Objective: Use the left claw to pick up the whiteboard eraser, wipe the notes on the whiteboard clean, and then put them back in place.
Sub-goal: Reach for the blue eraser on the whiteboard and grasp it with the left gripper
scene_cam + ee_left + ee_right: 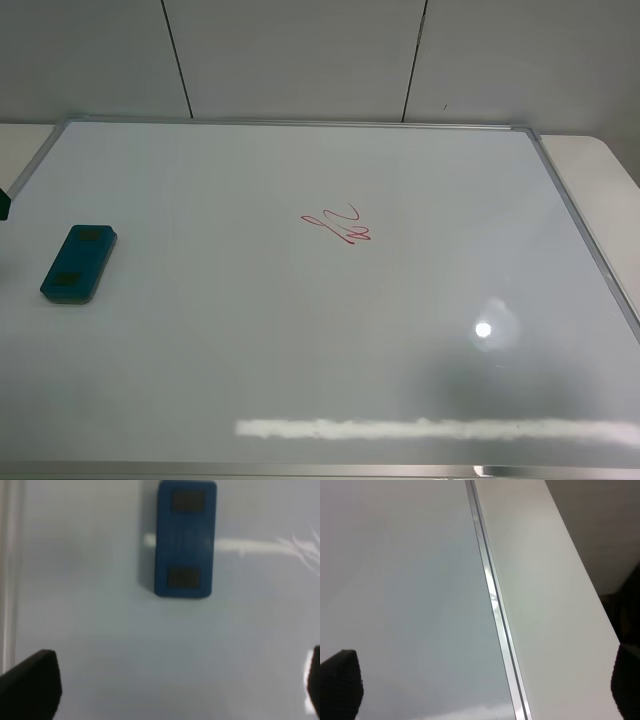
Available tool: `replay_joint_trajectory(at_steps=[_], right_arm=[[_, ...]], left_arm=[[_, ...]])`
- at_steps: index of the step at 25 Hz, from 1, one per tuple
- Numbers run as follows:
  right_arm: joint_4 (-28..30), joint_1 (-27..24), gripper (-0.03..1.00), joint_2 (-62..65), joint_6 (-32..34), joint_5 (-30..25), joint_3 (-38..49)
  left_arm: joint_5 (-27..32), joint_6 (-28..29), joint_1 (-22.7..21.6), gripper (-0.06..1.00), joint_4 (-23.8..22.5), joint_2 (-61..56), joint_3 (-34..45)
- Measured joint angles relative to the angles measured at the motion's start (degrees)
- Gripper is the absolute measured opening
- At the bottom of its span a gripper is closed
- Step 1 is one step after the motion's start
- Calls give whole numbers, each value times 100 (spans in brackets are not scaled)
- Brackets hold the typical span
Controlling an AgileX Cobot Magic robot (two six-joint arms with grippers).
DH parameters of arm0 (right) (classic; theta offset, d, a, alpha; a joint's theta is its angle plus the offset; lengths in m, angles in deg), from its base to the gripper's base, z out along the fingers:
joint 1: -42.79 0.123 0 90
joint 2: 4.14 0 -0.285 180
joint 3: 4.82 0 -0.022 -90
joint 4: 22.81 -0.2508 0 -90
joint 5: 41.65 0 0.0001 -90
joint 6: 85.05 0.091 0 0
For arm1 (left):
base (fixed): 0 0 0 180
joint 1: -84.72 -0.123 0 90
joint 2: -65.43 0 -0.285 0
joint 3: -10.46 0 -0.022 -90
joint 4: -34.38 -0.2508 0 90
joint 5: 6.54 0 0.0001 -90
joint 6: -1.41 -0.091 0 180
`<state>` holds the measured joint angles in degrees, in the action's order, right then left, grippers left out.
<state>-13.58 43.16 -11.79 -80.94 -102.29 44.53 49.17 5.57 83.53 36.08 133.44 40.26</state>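
Observation:
The teal-blue whiteboard eraser [78, 263] lies flat on the left part of the whiteboard [300, 350]. It also shows in the left wrist view [185, 538], ahead of my left claw [175, 690], whose black fingertips [32, 685] stand wide apart and hold nothing. In the exterior view only a dark sliver of the left arm [4, 205] shows at the left edge. The red notes [340, 226] sit near the board's middle. My right gripper [485, 690] is open and empty above the board's right frame.
The silver frame [495, 600] runs along the board's right edge, with the white table [545, 595] beyond it. The frame's left side shows in the left wrist view [9, 580]. A light glare spot [483, 329] and a white streak of reflection [430, 429] lie on the board's near right.

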Motion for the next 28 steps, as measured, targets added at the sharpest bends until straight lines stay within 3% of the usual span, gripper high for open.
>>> replay_joint_trajectory(at_steps=[14, 28], right_arm=[[0, 0, 99, 0, 0, 0, 0], [0, 0, 99, 0, 0, 0, 0]], left_arm=[[40, -254, 0, 99, 45, 1538, -91], [-548, -678, 67, 99, 297, 2595, -295]])
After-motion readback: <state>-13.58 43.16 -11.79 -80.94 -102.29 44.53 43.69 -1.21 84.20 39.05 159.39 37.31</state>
